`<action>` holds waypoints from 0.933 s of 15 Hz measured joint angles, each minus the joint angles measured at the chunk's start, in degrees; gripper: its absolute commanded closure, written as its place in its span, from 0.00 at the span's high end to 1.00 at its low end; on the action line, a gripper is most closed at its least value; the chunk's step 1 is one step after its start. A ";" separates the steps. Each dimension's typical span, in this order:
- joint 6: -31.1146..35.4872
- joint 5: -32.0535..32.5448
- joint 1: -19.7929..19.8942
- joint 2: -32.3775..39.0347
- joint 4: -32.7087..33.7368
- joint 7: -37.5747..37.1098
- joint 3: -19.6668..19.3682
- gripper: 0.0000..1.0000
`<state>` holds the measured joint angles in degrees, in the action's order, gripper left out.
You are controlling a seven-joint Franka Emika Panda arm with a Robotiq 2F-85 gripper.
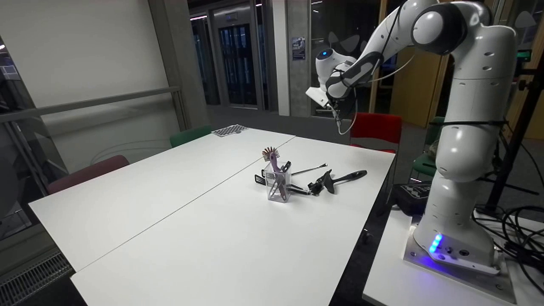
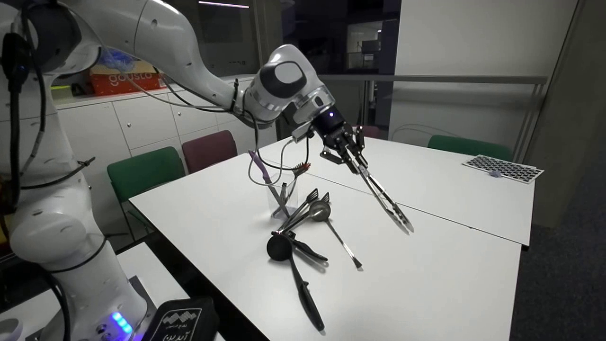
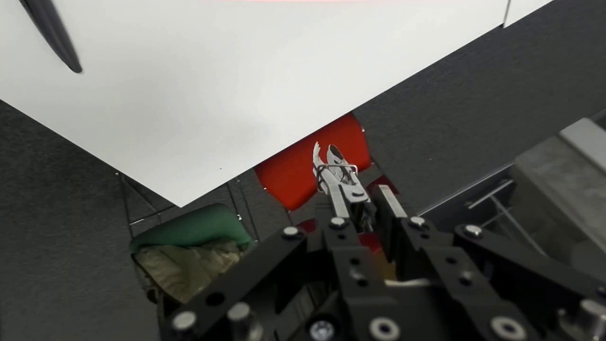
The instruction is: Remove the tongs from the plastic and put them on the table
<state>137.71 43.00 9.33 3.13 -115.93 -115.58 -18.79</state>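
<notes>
The tongs (image 2: 386, 201) are long, slender and metallic. My gripper (image 2: 356, 163) is shut on their hinge end and holds them in the air, slanting down, tips away from the arm. In the wrist view the tongs (image 3: 335, 173) stick out from between the fingers (image 3: 364, 201), with a wire loop round them. The plastic holder (image 1: 285, 198) stands upright on the white table (image 1: 191, 238), apart from the tongs; it also shows in an exterior view (image 2: 274, 204). In an exterior view the wrist (image 1: 335, 80) is high up, and the tongs cannot be made out there.
A purple-handled brush (image 2: 258, 165) and other utensils stand in the holder. Beside it lie a black ladle (image 2: 279, 247), a metal ladle (image 2: 320, 211) and spatulas (image 2: 310, 195). A patterned board (image 2: 504, 169) lies at a far corner. A red chair (image 3: 293, 175) stands at the table edge.
</notes>
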 measured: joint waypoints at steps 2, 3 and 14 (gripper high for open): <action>2.42 2.25 -0.12 -3.01 -1.49 1.59 1.56 0.05; 4.70 3.30 -0.09 -4.05 -2.26 2.25 1.86 0.05; 45.64 6.50 2.84 -5.29 -12.75 10.25 -2.17 0.20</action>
<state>183.35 49.49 12.17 -2.16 -128.68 -105.34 -20.96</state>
